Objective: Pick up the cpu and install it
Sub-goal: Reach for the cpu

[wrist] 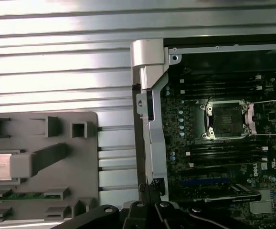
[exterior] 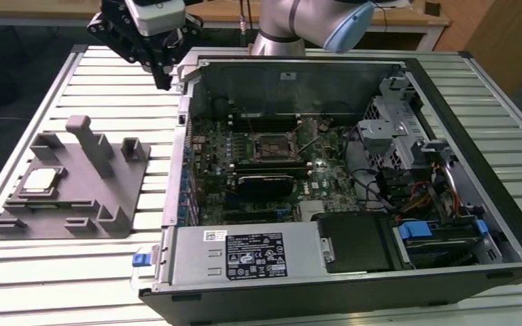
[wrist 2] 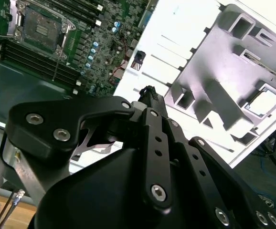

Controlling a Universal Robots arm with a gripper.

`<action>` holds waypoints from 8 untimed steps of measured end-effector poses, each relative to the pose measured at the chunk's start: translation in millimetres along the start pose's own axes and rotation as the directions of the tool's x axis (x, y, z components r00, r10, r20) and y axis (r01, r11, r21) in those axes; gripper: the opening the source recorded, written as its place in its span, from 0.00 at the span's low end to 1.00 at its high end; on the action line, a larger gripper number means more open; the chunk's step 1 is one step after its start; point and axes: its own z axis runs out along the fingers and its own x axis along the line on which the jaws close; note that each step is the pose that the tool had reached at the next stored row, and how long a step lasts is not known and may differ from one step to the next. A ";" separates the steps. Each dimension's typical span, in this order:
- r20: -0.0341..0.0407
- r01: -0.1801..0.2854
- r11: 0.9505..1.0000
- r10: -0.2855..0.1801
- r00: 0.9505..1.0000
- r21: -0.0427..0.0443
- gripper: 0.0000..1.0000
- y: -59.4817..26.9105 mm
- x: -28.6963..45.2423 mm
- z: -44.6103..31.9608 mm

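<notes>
The cpu is a small square chip with a silvery top, lying flat in a recess of the grey fixture on the exterior view's left. It appears in both wrist views too. My gripper hangs above the slatted table next to the far left corner of the open computer case, well away from the cpu. Its fingers are shut with nothing between them. The black motherboard socket lies open inside the case, its load plate swung aside.
A tall grey post and smaller blocks rise from the fixture beside the cpu. Inside the case sit a power supply, a drive cage and cables. The slatted metal table runs between fixture and case.
</notes>
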 end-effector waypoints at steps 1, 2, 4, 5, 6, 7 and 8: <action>0.000 0.000 1.000 0.000 1.000 0.000 0.11 -0.1 1.7 0.0; 0.000 0.000 1.000 0.000 1.000 0.000 0.11 -0.3 3.4 -0.1; 0.000 0.000 1.000 0.000 1.000 0.000 0.11 -0.5 6.6 -0.2; 0.000 0.000 1.000 0.000 1.000 0.000 0.11 -0.6 8.3 -0.3; 0.001 0.000 1.000 0.000 1.000 0.000 0.11 -0.8 10.0 -0.3; 0.001 0.000 1.000 0.000 1.000 0.000 0.11 -0.9 11.7 -0.4; 0.001 0.000 1.000 0.000 1.000 0.000 0.11 -1.0 13.5 -0.4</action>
